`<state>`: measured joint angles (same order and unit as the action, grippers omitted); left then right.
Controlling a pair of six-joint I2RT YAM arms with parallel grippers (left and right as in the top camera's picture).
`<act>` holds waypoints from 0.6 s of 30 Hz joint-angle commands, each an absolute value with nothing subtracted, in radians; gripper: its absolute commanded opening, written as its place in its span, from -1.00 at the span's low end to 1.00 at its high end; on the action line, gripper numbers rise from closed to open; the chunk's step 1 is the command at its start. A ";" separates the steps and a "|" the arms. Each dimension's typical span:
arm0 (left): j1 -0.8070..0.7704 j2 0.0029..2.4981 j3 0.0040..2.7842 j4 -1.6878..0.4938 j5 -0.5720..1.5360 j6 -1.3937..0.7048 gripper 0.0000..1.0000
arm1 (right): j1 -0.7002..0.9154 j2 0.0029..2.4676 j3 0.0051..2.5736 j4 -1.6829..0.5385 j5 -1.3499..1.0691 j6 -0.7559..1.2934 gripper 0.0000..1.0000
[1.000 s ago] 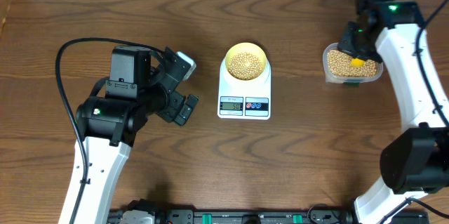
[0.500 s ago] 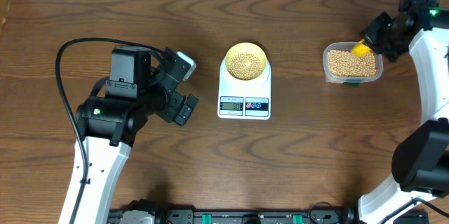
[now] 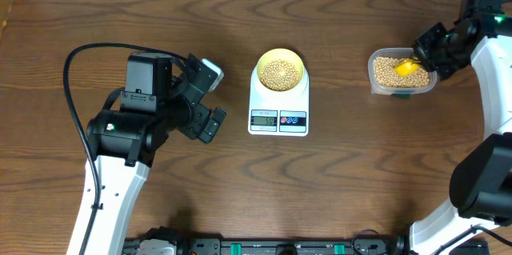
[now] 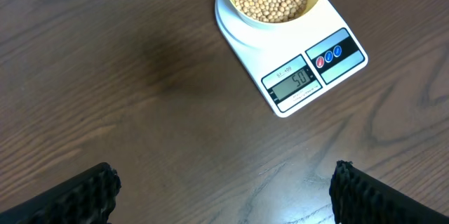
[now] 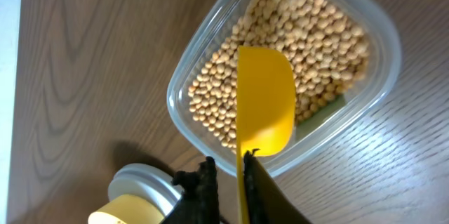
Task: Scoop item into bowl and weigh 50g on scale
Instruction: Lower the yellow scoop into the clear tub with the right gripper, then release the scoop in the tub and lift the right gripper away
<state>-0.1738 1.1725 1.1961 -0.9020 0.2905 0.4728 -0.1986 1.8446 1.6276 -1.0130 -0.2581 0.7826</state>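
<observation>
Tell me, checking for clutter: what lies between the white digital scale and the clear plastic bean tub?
Nothing: overhead view shows only bare brown wooden table between white digital scale and clear plastic tub.

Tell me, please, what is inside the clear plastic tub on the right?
Tan beans fill the tub, with a yellow scoop over them. Whatever lies beneath the scoop is covered.

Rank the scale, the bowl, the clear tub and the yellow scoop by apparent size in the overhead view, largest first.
1. scale, the largest footprint
2. clear tub, somewhat larger than the bowl
3. bowl
4. yellow scoop, by far the smallest
</observation>
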 commanded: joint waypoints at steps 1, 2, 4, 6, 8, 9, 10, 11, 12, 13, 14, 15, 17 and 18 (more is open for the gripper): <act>-0.170 1.176 1.195 -0.905 0.306 0.486 0.95 | -0.203 1.832 1.621 -1.013 -0.265 0.769 -0.63; -0.170 1.176 1.195 -0.905 0.306 0.486 0.95 | -0.203 1.833 1.621 -1.015 -0.265 0.756 -0.55; -0.170 1.176 1.195 -0.905 0.306 0.486 0.95 | -0.203 1.833 1.621 -1.026 -0.265 0.746 -0.45; -0.170 1.176 1.195 -0.905 0.306 0.486 0.96 | -0.204 1.833 1.621 -1.044 -0.263 0.742 -0.37; -0.170 1.176 1.195 -0.905 0.306 0.486 0.95 | -0.204 1.833 1.621 -1.052 -0.259 0.735 -0.25; -0.170 1.176 1.195 -0.905 0.306 0.486 0.96 | -0.206 1.833 1.621 -1.056 -0.257 0.731 -0.18; -0.170 1.176 1.195 -0.905 0.306 0.486 0.95 | -0.206 1.833 1.621 -1.060 -0.252 0.731 -0.16; -0.170 1.176 1.195 -0.905 0.306 0.486 0.95 | -0.206 1.833 1.621 -1.063 -0.244 0.731 -0.14; -0.170 1.176 1.195 -0.905 0.306 0.486 0.96 | -0.206 1.833 1.620 -1.063 -0.234 0.730 -0.14; -0.170 1.176 1.195 -0.905 0.306 0.486 0.95 | -0.206 1.833 1.619 -1.063 -0.228 0.722 -0.12; -0.170 1.176 1.195 -0.905 0.306 0.486 0.95 | -0.206 1.833 1.615 -1.063 -0.221 0.720 -0.12; -0.170 1.176 1.195 -0.905 0.306 0.486 0.96 | -0.206 1.833 1.611 -1.063 -0.218 0.720 -0.11; -0.170 1.176 1.195 -0.905 0.306 0.486 0.95 | -0.206 1.833 1.593 -1.063 -0.216 0.717 -0.08; -0.170 1.176 1.195 -0.905 0.306 0.486 0.95 | -0.206 1.833 1.584 -1.065 -0.217 0.717 -0.06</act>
